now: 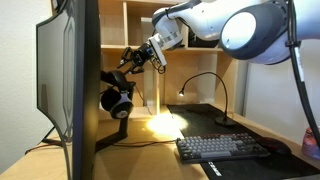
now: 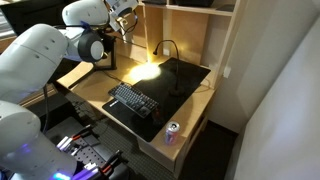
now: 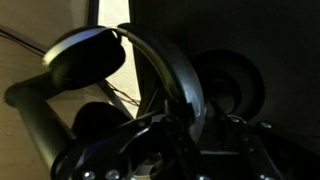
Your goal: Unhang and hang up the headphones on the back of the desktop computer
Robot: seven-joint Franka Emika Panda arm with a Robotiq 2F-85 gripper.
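The black headphones (image 1: pixel 118 96) hang close behind the dark back of the desktop computer, which stands edge-on at the left. My gripper (image 1: pixel 128 62) reaches in from the right and is partly open at the top of the arched headband. In the wrist view the headband (image 3: pixel 165 65) runs down between my dark fingers (image 3: pixel 185 128). One earcup with a silver ring (image 3: pixel 85 55) is at the upper left and the other (image 3: pixel 232 92) below it. I cannot tell whether the headband still rests on the computer. In an exterior view the arm (image 2: pixel 85 40) hides the headphones.
A black keyboard (image 1: pixel 225 148) lies on a dark desk mat (image 2: pixel 175 85). A gooseneck lamp (image 1: pixel 223 120) throws a bright patch on the desk. Wooden shelves stand behind. A drinks can (image 2: pixel 171 132) stands near the desk's front corner.
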